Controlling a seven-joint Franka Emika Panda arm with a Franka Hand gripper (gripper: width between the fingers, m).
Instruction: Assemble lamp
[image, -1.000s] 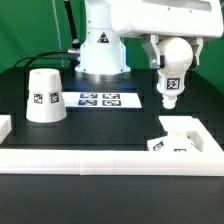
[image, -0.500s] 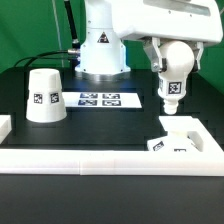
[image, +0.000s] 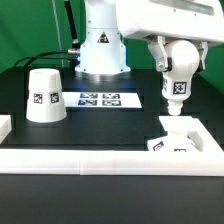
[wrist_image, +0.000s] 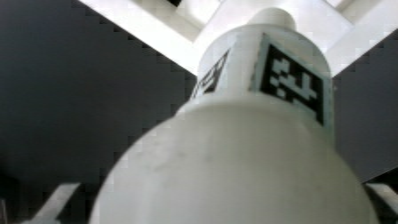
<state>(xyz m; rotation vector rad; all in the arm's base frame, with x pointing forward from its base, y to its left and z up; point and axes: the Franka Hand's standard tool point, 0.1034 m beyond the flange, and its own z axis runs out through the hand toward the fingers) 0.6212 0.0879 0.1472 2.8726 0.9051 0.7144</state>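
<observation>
My gripper (image: 175, 68) is shut on the white bulb (image: 176, 90) and holds it upright in the air, narrow end down. The bulb hangs just above the flat square base (image: 184, 130), which lies at the exterior view's right, against the white wall. In the wrist view the bulb (wrist_image: 249, 130) fills the picture, its tag facing the camera, with a fingertip (wrist_image: 50, 203) at either side. White parts of the base and wall corner (wrist_image: 187, 25) show beyond its tip. The cone shade (image: 43, 96) stands on the table at the exterior view's left.
The marker board (image: 108, 99) lies in the middle, before the arm's pedestal (image: 100, 55). A low white wall (image: 100, 160) runs along the front edge and turns up at the right, with a short piece (image: 5, 127) at the left.
My gripper has carried the bulb slightly toward the exterior view's right and a little lower, over the base. The shade and base have not moved.
</observation>
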